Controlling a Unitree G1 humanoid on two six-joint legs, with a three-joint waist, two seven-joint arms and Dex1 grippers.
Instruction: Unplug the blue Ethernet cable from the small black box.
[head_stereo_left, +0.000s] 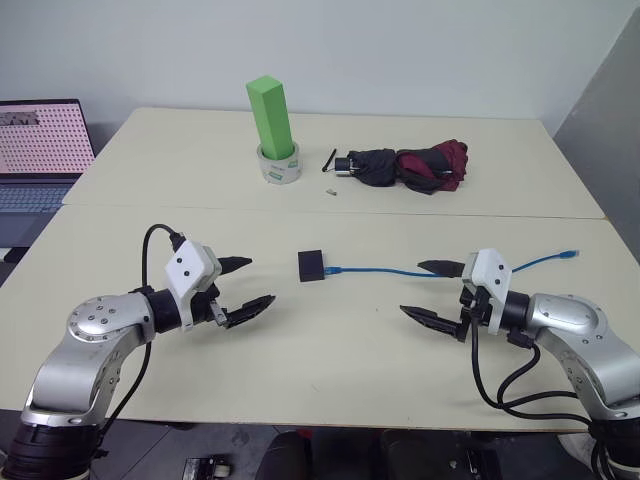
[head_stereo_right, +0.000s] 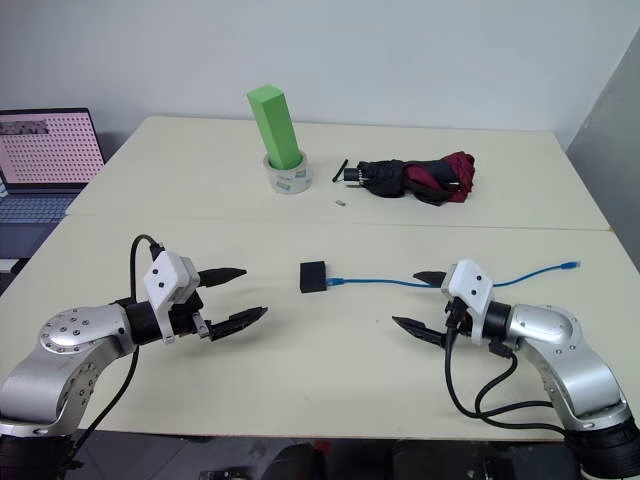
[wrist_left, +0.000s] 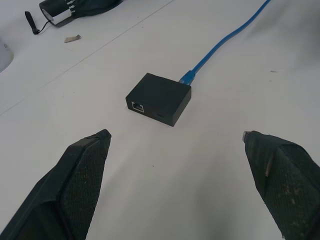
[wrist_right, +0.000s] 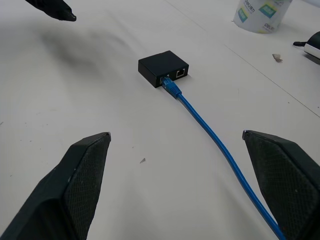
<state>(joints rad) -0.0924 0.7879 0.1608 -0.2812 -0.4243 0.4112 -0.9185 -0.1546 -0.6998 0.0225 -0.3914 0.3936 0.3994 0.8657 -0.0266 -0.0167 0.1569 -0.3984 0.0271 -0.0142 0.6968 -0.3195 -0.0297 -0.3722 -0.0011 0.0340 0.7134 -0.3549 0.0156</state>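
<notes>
Blue Ethernet cable (wrist_right: 210, 131) plugged into small black box (wrist_right: 163, 68); each gripper spread.

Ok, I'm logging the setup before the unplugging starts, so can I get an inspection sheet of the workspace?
Surface: pale cream table, two tops joined by a seam.
Job's things: thin blue Ethernet cable plugged into small matte-black box; its far plug lies free.
Clutter: green block upright in a tape roll; folded black-and-maroon umbrella; small scrap.
Grippers: left gripper and right gripper open, holding nothing, either side of the box.
Cables: black arm cables.
Surroundings: open laptop at left, plain wall.
</notes>
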